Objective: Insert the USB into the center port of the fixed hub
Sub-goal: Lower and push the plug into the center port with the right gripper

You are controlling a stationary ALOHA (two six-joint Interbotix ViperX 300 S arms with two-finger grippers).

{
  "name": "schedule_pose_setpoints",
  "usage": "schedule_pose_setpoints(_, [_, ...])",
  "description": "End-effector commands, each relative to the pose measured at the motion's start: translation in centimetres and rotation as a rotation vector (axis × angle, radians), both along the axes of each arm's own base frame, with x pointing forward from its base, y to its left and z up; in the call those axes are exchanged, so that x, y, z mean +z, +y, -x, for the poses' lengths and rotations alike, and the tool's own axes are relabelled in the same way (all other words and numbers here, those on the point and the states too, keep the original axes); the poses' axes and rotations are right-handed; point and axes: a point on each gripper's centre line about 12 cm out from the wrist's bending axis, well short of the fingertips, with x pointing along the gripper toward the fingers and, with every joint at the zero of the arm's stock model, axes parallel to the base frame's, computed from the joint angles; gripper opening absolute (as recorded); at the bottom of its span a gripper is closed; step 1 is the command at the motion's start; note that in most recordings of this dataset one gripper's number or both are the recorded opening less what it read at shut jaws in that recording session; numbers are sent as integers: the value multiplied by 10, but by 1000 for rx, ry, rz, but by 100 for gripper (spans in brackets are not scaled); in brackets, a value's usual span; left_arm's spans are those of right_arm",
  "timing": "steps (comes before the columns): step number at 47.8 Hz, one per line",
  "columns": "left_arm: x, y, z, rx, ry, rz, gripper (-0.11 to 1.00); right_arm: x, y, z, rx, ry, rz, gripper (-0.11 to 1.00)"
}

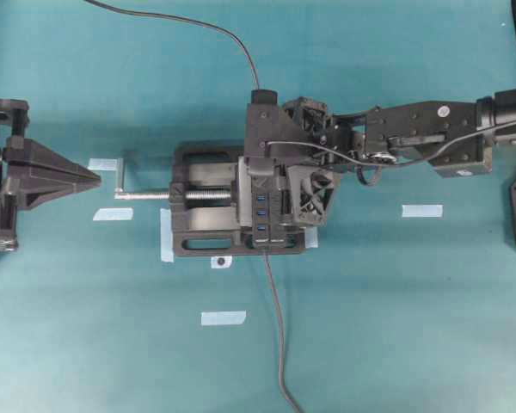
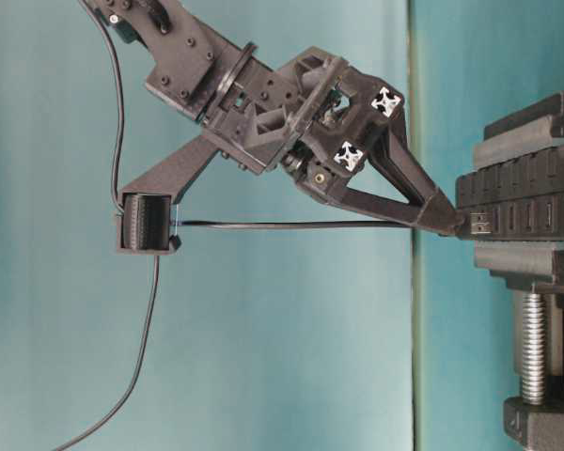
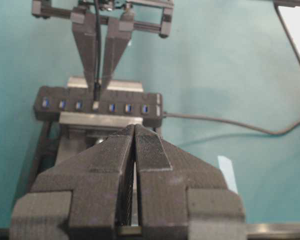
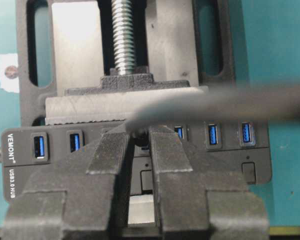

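Nearly done: my right gripper [image 2: 442, 218] pinches USB [image 2: 477, 224] at center port [image 3: 95, 105] of fixed hub [image 3: 97, 103]; full seating unconfirmed. Left gripper [image 3: 134, 165] closed, empty.

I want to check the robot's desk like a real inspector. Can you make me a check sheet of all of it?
Surface: teal table top.
Job's things: long black plastic hub with blue ports, clamped in black metal vise; small black USB plug at the middle port, depth unclear.
Clutter: pale tape strips.
Grippers: right gripper shut on the plug; left gripper shut, empty, away from the vise.
Cables: thin plug cable; hub's own lead.
Surroundings: dark frame parts at the table's edges; white panel with a dark edge.
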Motion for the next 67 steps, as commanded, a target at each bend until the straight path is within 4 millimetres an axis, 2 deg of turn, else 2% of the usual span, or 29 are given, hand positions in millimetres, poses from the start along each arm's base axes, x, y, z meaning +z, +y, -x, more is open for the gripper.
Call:
schedule_pose_setpoints(1, [6, 0, -2, 2, -17, 0, 0, 7, 0, -2, -7, -17, -4, 10])
schedule_pose_setpoints(35, [6, 0, -2, 2, -17, 1, 0, 1, -3, 3, 3, 41, 12, 10])
schedule_pose_setpoints(67, [6, 0, -2, 2, -15, 1, 0, 2, -4, -1, 8, 37, 20, 10])
